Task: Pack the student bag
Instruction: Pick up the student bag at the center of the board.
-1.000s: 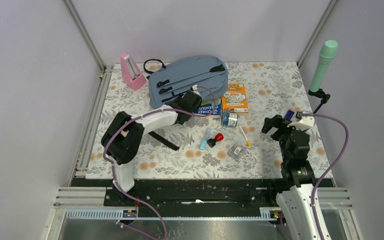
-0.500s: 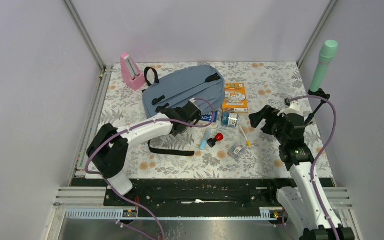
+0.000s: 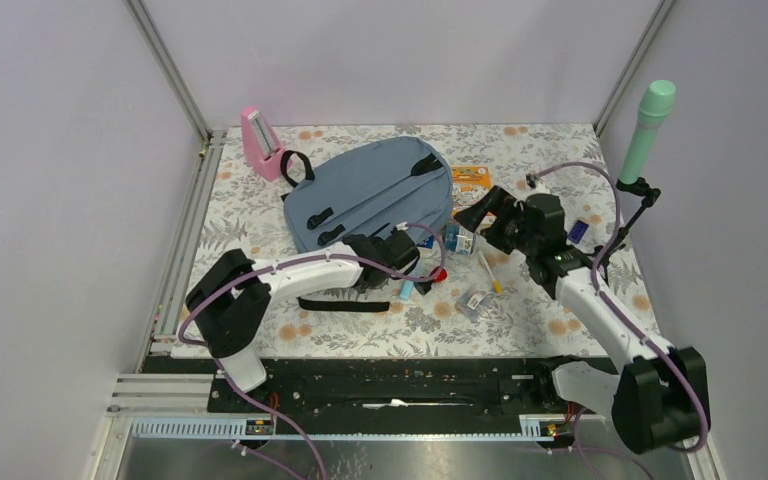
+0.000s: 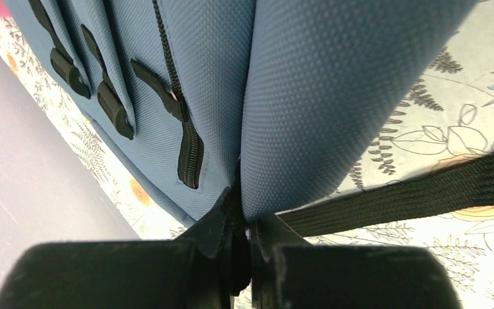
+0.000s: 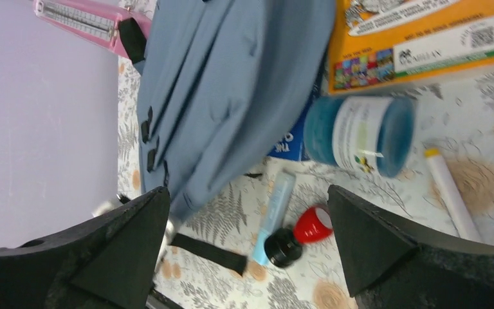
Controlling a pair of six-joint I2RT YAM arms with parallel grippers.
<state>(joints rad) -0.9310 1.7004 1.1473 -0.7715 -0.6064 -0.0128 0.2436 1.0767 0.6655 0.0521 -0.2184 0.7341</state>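
The left jaws are clamped shut on a fold of the student bag at its near edge, just beside a black strap. The pinch looks meant to steady or lift the fabric, since the zipper in view looks closed. The right jaws stand wide apart, holding nothing, above the blue jar and orange booklet at the student bag's right side, probably to choose something to pack. The student bag lies toward the far-left corner of the tabletop, near a pink metronome.
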